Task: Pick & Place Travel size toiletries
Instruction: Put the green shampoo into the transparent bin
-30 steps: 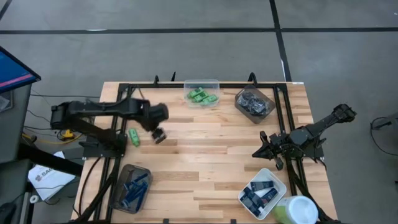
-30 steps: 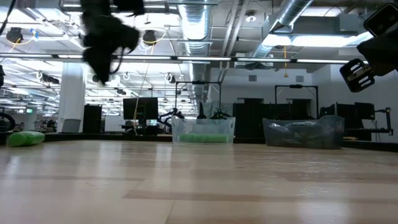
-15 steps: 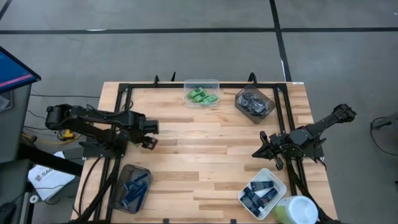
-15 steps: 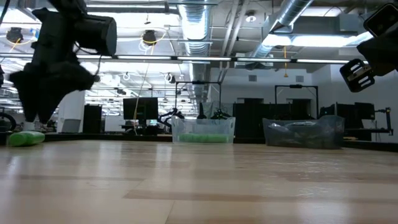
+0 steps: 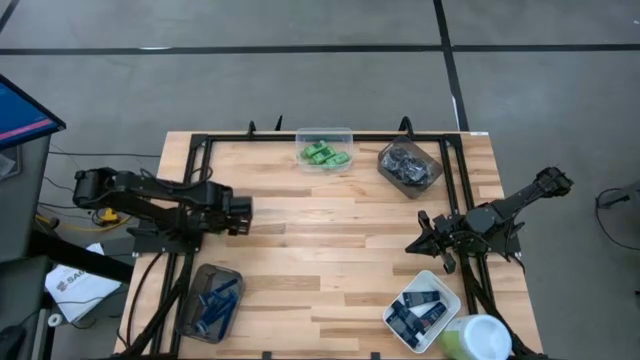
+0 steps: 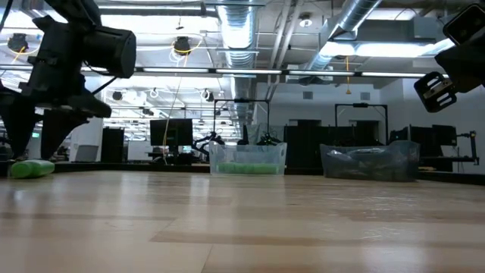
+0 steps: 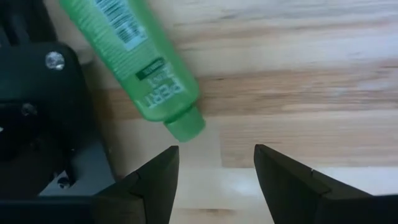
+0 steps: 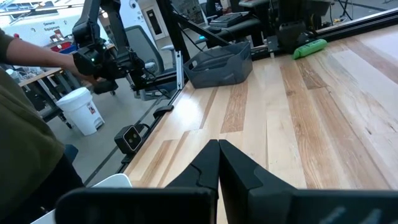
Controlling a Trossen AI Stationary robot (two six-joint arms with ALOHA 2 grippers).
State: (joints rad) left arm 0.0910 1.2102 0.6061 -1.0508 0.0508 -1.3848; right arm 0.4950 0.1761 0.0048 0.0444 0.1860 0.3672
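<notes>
Left gripper [image 7: 214, 171] has swung back from mid-table and dropped low just beside green bottle [image 7: 132, 59] at table's [image 5: 330, 250] left edge; fingers spread, empty, bottle cap just ahead of tips, not touching. Bottle lies flat. Right gripper [image 8: 217, 163] pinched closed, empty, waits above right edge, well apart from bottle.
</notes>
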